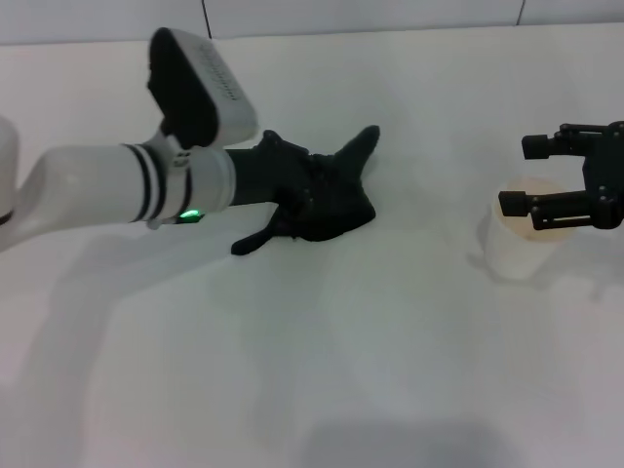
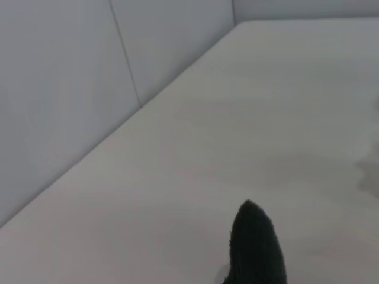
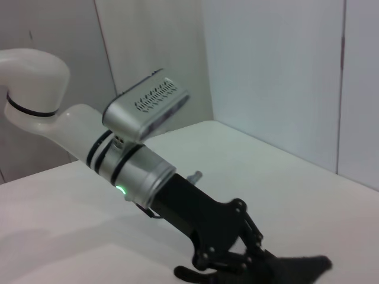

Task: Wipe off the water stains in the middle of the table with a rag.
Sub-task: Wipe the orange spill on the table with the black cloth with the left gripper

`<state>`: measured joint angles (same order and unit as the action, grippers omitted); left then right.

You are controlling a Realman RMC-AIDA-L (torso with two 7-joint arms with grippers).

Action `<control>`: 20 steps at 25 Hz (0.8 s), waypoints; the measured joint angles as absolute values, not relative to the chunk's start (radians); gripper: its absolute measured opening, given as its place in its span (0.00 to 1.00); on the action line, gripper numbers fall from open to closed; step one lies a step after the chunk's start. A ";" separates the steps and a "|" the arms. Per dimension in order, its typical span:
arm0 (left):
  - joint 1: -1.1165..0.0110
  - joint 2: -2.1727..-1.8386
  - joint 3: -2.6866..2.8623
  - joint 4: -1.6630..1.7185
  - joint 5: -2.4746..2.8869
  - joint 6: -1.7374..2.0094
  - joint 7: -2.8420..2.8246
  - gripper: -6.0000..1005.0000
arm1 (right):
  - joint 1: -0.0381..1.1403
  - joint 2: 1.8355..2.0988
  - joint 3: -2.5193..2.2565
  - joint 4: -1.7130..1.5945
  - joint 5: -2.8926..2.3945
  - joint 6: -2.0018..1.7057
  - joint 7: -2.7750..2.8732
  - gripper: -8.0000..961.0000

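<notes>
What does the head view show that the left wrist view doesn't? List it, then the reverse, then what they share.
Only the head view shows the left gripper holding the rag above the table, its white forearm, the white cup and the right gripper, open above the cup. Only the left wrist view shows the wall panels meeting the table's far edge up close. Both share the white table and the rag's pointed corner. Neither shows any visible water stains.
</notes>
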<state>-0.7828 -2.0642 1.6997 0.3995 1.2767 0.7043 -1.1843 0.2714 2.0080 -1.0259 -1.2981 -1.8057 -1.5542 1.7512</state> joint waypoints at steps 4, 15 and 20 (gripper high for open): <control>-0.724 -2.040 1.684 0.452 1.277 0.755 -1.210 0.12 | 0.272 2.008 -1.026 -1.298 -1.805 -1.554 1.747 0.87; -0.585 -1.955 1.633 0.536 1.284 0.981 -1.332 0.12 | 0.280 2.009 -1.034 -1.287 -1.803 -1.548 1.751 0.87; -0.552 -1.943 1.527 0.546 1.395 1.100 -1.413 0.13 | 0.281 2.011 -1.036 -1.285 -1.801 -1.546 1.752 0.87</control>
